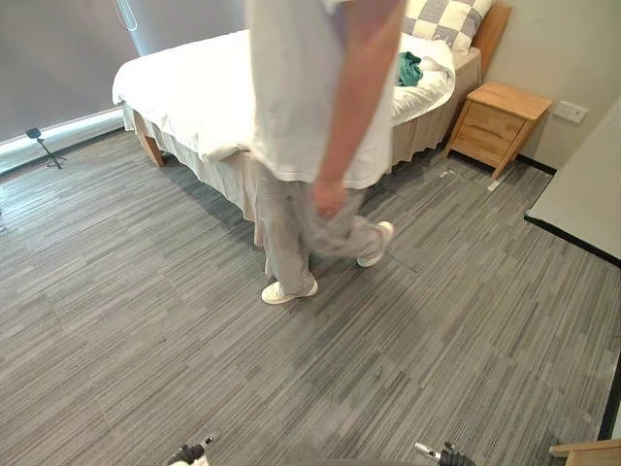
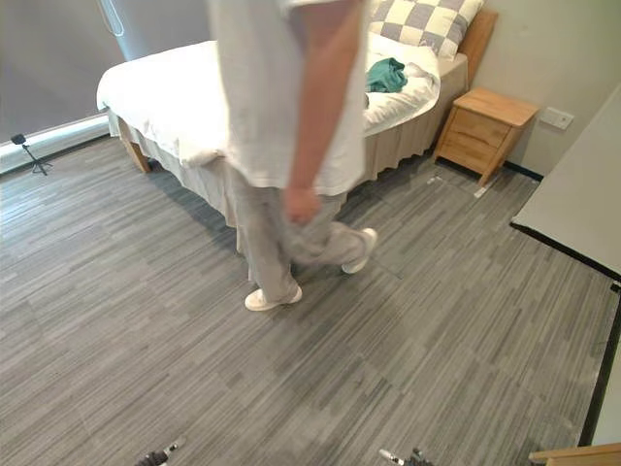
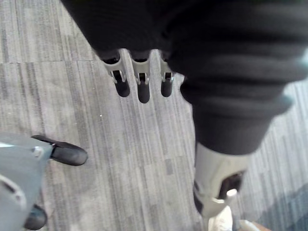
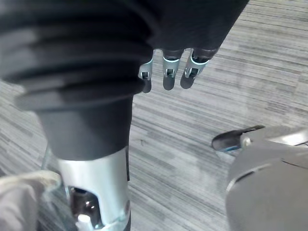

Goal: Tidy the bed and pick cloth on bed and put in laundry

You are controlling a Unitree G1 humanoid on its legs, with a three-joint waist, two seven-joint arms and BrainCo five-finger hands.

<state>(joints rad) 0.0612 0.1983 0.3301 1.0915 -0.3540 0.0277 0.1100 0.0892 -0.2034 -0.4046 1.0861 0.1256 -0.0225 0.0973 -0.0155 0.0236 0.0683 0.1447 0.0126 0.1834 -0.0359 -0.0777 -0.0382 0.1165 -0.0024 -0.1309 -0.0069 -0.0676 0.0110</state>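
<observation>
Green cloth (image 1: 408,68) on bed (image 1: 194,87), far from left hand (image 3: 143,84), right hand (image 4: 169,72), both slack-fingered

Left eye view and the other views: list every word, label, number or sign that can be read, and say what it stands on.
None: no word, number or sign can be read.
The person's shirt, the bed, the green cloth and the nightstand are plain; the checked pillow bears small script that can't be made out.
The wall plate bears no print that can be made out.
</observation>
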